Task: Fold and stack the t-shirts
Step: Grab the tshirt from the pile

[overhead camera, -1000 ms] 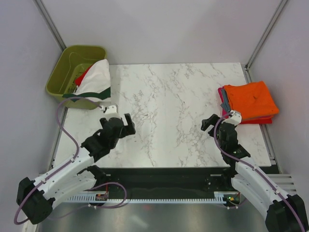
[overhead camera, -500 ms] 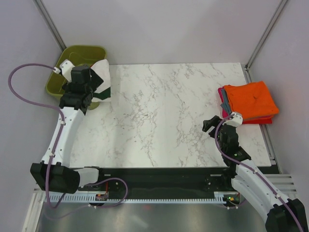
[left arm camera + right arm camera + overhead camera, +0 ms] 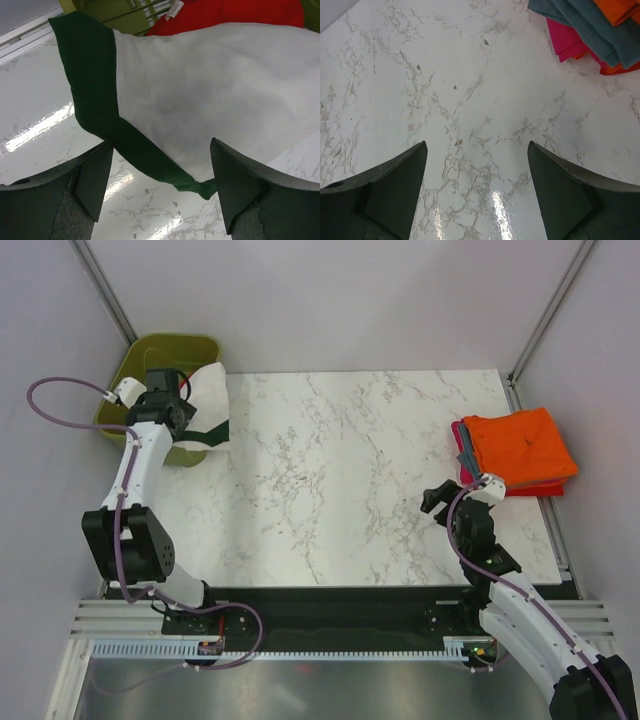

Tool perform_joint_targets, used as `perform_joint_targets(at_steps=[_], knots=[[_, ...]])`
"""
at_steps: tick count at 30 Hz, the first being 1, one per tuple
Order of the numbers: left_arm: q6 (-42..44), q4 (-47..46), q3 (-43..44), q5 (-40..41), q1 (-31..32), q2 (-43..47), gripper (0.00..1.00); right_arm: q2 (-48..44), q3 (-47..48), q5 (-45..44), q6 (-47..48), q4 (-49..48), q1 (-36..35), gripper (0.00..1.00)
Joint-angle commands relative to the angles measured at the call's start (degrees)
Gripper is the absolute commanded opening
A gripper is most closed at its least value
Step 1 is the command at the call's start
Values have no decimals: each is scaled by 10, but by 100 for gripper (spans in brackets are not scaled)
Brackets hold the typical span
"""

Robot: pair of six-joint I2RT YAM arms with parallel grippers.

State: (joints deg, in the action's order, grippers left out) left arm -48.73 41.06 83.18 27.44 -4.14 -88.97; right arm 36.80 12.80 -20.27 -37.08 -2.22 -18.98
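A cream t-shirt [image 3: 208, 400] with dark green trim hangs out of the olive bin [image 3: 135, 370] onto the table's back left corner. My left gripper [image 3: 168, 405] hovers over it, open. In the left wrist view the cream cloth [image 3: 210, 85] and its green sleeve [image 3: 90, 75] lie just ahead of the left gripper [image 3: 161, 145], with nothing pinched. A red t-shirt [image 3: 225, 12] shows behind, inside the bin. Folded t-shirts are stacked at the right edge, orange [image 3: 520, 445] on top, grey-blue [image 3: 590, 25] and pinkish red [image 3: 565, 37] beneath. My right gripper [image 3: 435, 500] stands open over bare marble [image 3: 476, 145], left of and nearer than the stack.
The marble tabletop [image 3: 350, 470] spreads between the bin and the stack. Grey walls and metal posts [image 3: 105, 285] close in the back and sides. The left arm's purple cable [image 3: 60, 390] loops out past the table's left edge.
The left arm swung from the table's left middle up to the bin and now hangs over the cream shirt. The right gripper stayed where it was.
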Motion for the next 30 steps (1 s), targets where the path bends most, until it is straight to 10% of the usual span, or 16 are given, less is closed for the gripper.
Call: perform_joint_targets(at_steps=[1,4,9,22,30], knots=[[-64,11,13,40,-4,-14,85,-15,4,-7,-6,5,-2,90],[-66,12,25,22,-6,-39,79,-23,2,-8,-7,6,-3,90],[-60,12,24,32,-7,-30,36,-25,1,-11,-8,5,-3,89],[-61,7,108,60,-7,88,10,-7,5,-10,-11,1,-3,89],[-111,-26,199,-122,1,131,2,-6,3,-8,-11,-4,-3,89]])
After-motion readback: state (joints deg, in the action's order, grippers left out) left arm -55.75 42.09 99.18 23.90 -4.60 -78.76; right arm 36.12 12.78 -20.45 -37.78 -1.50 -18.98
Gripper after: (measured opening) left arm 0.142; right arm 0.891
